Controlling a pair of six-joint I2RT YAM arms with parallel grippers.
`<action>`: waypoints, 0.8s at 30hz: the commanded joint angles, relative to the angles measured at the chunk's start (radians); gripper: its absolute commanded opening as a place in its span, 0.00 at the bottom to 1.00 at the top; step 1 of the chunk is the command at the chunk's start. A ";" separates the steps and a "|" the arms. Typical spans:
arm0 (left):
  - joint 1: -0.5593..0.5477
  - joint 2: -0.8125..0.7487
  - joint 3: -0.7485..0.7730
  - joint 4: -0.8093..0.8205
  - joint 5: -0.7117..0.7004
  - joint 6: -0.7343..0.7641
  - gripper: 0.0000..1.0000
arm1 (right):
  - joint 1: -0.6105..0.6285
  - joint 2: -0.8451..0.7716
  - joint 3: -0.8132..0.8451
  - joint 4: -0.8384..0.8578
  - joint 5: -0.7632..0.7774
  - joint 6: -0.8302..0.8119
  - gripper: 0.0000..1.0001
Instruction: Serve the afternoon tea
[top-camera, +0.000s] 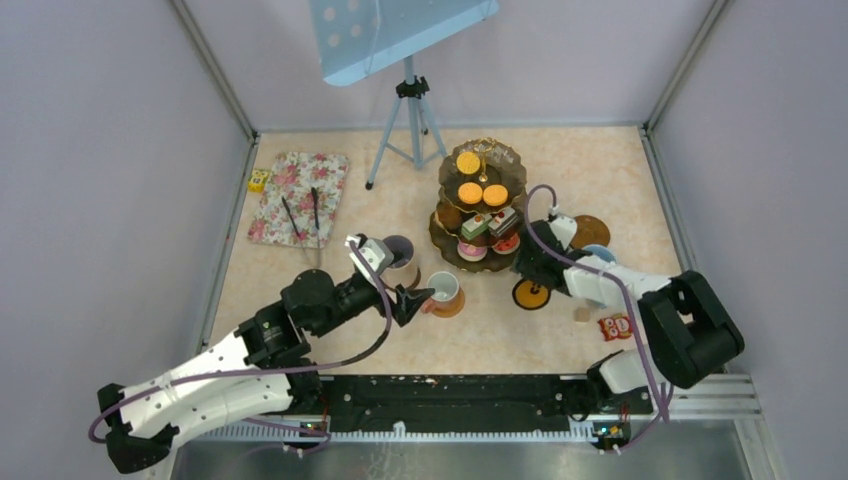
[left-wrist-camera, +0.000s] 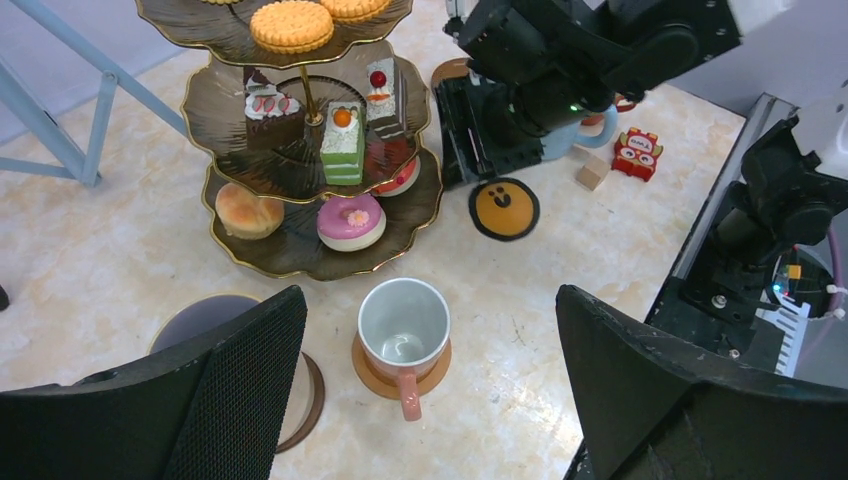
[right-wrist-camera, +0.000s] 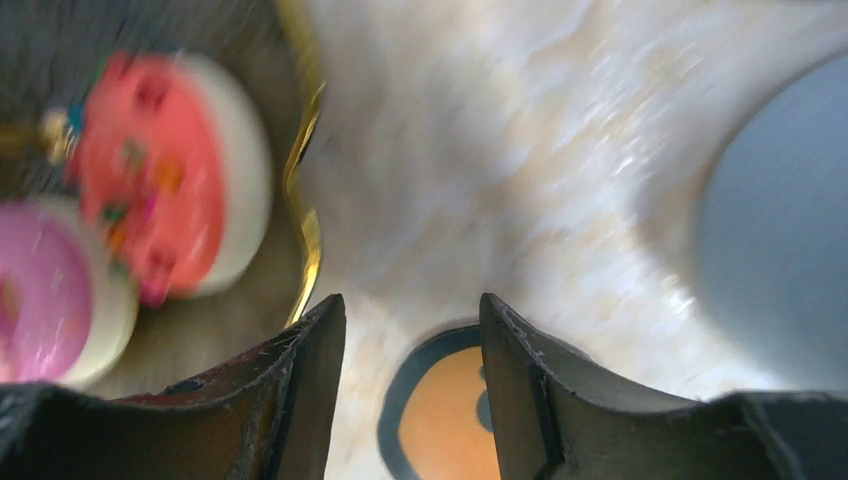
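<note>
left gripper (left-wrist-camera: 430, 305) spread wide, empty, hovering over small pink mug (left-wrist-camera: 404, 325) | mug on brown coaster (left-wrist-camera: 365, 377) just in front of three-tier stand (left-wrist-camera: 290, 245) | right gripper (right-wrist-camera: 412, 305) parted, gripping nothing, above dark-rimmed orange coaster (left-wrist-camera: 503, 208) at the stand's front right

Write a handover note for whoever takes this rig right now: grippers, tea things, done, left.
Left gripper: open, empty, hovering over the small pink mug.
Right gripper: open, above the black-rimmed orange coaster lying flat beside the stand.
Done: pink mug and lilac mug each sit on a brown coaster; stand carries cakes and tarts.
To do: probably the light blue mug, behind the right arm, onto that free coaster.
</note>
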 joint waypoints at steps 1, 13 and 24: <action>-0.002 0.036 0.034 0.057 0.003 0.025 0.99 | 0.124 -0.081 -0.050 -0.094 -0.113 0.160 0.51; -0.002 0.102 0.067 0.077 0.020 0.010 0.99 | 0.121 -0.389 -0.068 -0.425 -0.029 0.107 0.73; -0.001 0.135 0.094 0.071 -0.003 0.022 0.99 | 0.084 -0.567 -0.264 -0.386 -0.141 0.164 0.65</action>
